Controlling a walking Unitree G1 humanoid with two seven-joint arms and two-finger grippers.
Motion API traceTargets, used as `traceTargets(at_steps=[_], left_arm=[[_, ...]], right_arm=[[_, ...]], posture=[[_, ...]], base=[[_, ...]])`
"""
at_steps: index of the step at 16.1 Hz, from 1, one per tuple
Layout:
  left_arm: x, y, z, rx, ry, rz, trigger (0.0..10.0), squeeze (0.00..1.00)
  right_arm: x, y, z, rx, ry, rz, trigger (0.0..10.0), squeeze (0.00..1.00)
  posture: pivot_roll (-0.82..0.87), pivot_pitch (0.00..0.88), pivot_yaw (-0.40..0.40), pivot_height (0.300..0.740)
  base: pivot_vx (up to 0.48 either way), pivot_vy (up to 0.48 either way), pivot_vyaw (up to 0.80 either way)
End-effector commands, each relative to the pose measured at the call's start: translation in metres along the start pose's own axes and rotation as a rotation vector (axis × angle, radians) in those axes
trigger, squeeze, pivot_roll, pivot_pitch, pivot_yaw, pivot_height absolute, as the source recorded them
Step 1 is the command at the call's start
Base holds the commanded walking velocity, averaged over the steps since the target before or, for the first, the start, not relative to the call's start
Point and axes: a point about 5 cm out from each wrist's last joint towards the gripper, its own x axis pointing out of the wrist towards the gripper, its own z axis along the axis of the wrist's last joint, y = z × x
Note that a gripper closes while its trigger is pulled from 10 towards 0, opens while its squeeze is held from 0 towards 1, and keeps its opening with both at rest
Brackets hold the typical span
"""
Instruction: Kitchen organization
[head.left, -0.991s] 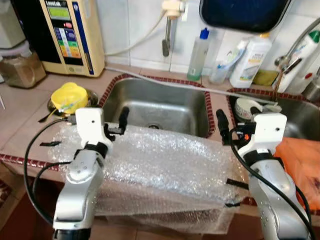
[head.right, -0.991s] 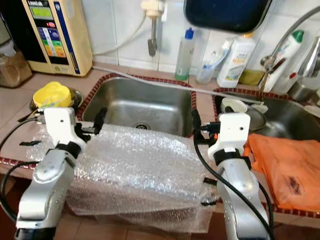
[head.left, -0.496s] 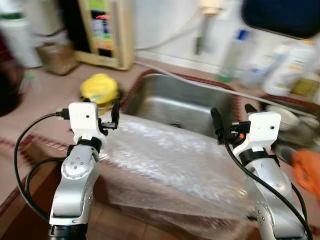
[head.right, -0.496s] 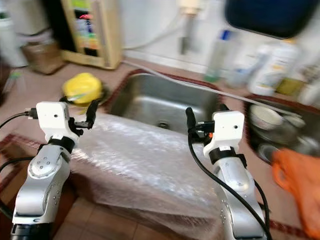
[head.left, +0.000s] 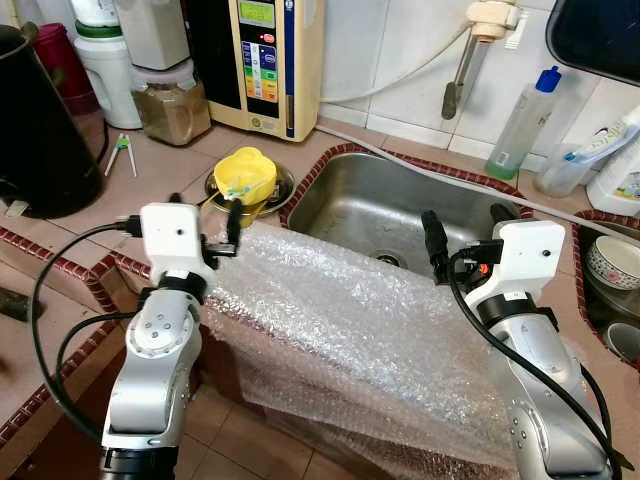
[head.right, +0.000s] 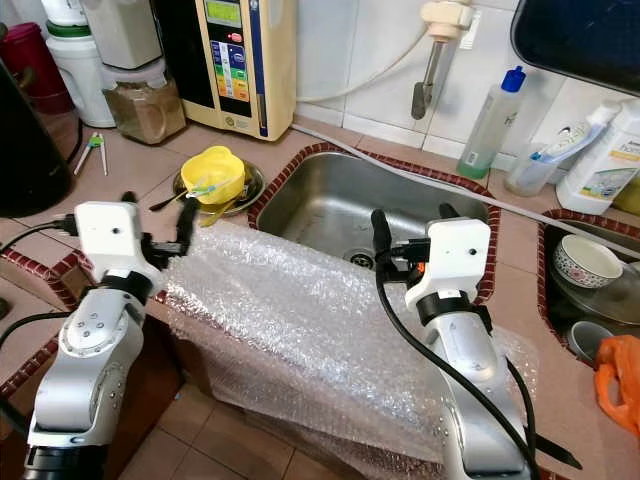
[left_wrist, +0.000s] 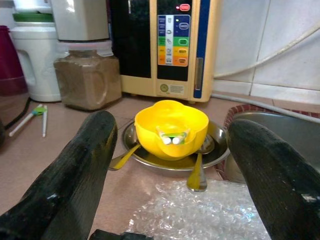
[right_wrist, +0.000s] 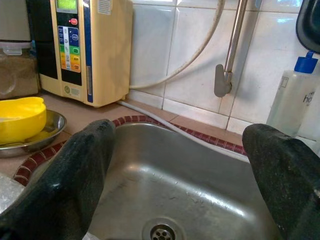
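Bubble wrap (head.left: 350, 330) draped over counter edge at 6 o'clock of sink (head.left: 390, 205). Left gripper (left_wrist: 170, 165) and right gripper (right_wrist: 175, 165) spread apart, holding nothing. Risk: sheet slipping floorward, or snagging yellow bowl (head.left: 245, 178) at 10 o'clock.

Both arms raised forward — jaws spread wide

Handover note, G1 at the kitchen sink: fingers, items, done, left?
Left gripper: open, holding nothing, over the bubble wrap's left edge, facing the yellow bowl.
Right gripper: open, holding nothing, over the sink's front rim.
Bubble wrap is draped over the counter edge in front of the sink, hanging toward the floor.
Done: nothing visibly put away.
Left: grasp and clear the wrap, probably.
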Motion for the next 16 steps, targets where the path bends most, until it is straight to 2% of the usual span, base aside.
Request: traceTargets(at_steps=[1,7,16], left_arm=[[0.0011,-0.0019,0.0051,-0.007,-0.02,-0.014,10.0,0.0],[-0.0003,-0.0048,0.0058,-0.022,-0.023,-0.048,10.0,0.0],[-0.0016,-0.0065,0.0015,-0.047,-0.003,-0.056,10.0,0.0]], right_arm=[[0.0005,-0.002,0.0037,-0.001,-0.019,-0.007,10.0,0.0],[-0.001,0.0002,0.0037,0.002,-0.021,0.005,10.0,0.0],[-0.0007,-0.0003,0.0034,-0.007,-0.019,0.013,10.0,0.0]], posture=[[0.01,0.044,-0.049,0.74],[0.01,0.05,-0.049,0.74],[0.0,0.047,-0.05,0.74]], base=[[0.0,0.0,0.0],[0.0,0.0,0.0],[0.279,0.0,0.0]])
